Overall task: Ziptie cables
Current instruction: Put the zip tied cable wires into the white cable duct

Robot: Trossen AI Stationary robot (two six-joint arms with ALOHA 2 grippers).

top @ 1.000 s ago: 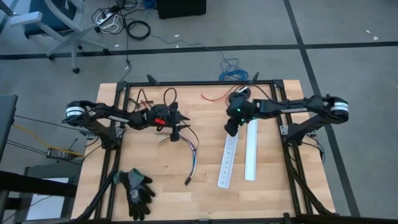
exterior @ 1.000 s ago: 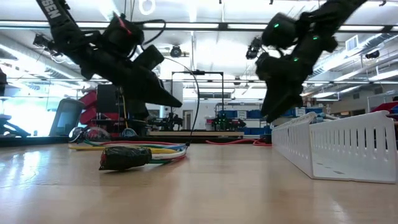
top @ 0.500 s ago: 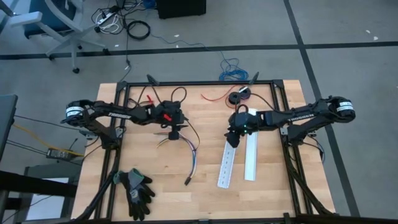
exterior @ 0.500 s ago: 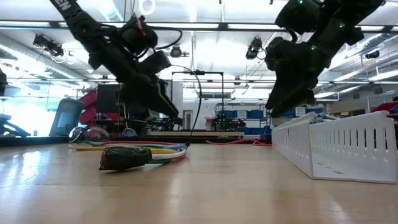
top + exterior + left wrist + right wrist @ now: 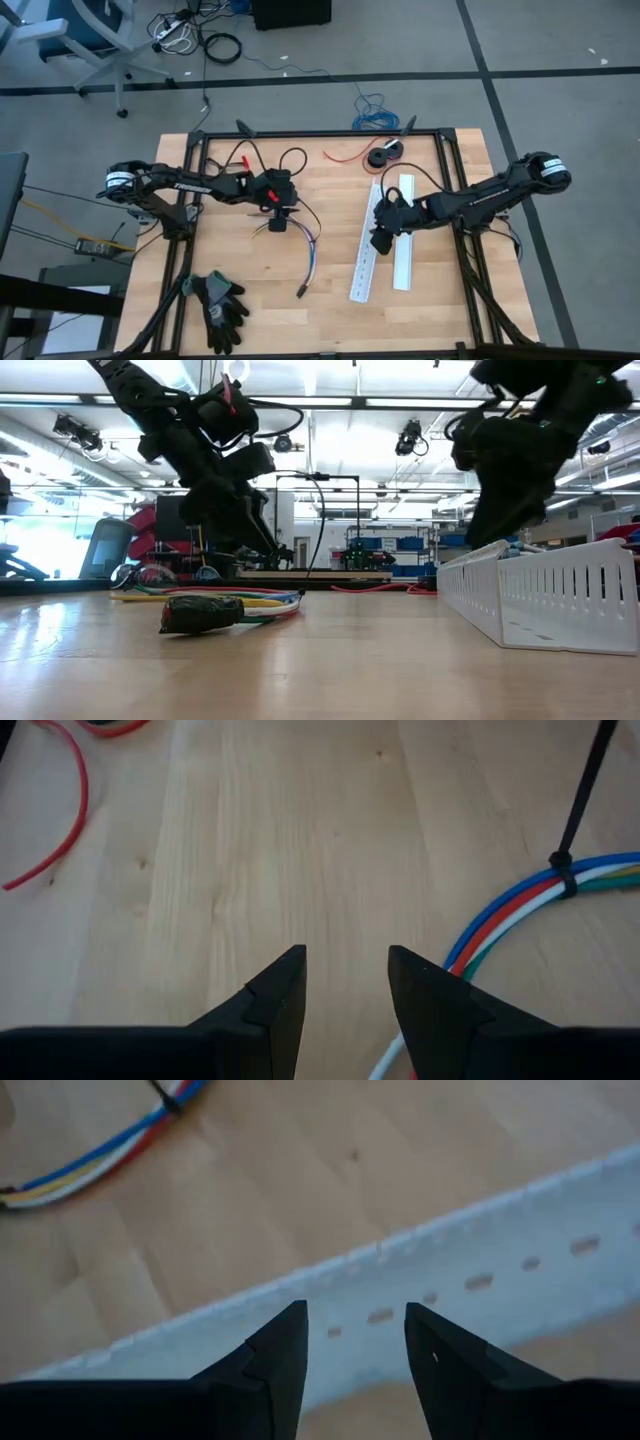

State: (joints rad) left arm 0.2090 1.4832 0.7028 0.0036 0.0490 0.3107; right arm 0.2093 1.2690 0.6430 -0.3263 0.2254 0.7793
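The cables (image 5: 310, 250) lie in an arc on the wooden table, their dark end (image 5: 200, 612) toward the near edge. A black ziptie (image 5: 562, 870) sits around the coloured wires (image 5: 520, 905). My left gripper (image 5: 283, 212) hangs open above the bundle's far end, pointing down; in its wrist view the gripper (image 5: 345, 985) has the wires beside one finger. My right gripper (image 5: 381, 238) is open and hovers over a white slotted strip (image 5: 450, 1280), its fingers (image 5: 355, 1345) apart. The cables (image 5: 95, 1165) show farther off in that view.
Two white slotted strips (image 5: 364, 255) (image 5: 403, 235) lie side by side on the table's right half. A black round spool with red wire (image 5: 385, 155) sits near the far edge. Dark gloves (image 5: 218, 305) lie at the near left. A black frame (image 5: 300, 133) borders the table.
My right gripper has moved from beside the spool toward the near edge and now hangs over the white strips. My left gripper has come down slightly and tipped from a slant to pointing more steeply down over the cables. The cables have stayed put.
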